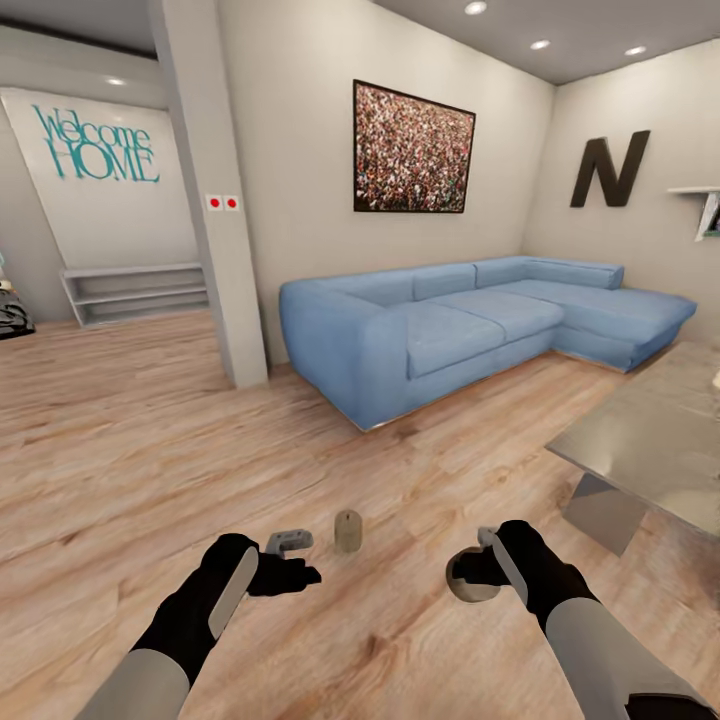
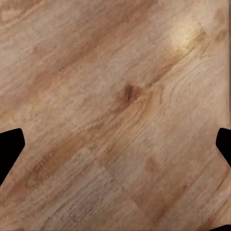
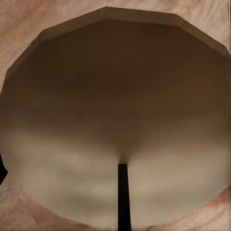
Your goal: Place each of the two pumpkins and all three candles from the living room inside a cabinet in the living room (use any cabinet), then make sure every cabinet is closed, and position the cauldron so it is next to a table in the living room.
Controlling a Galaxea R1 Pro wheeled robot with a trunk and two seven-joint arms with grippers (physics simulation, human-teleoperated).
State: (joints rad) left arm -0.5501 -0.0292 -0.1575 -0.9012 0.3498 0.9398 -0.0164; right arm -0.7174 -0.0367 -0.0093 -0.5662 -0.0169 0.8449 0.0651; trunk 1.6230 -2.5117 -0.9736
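Right tool (image 1: 478, 572) down at five o'clock holds a tan candle (image 1: 462, 588) up off the wood floor (image 1: 150, 440), left tool (image 1: 290, 560) released at seven o'clock, a second candle (image 1: 347, 531) upright between them, table (image 1: 650, 440) at three.
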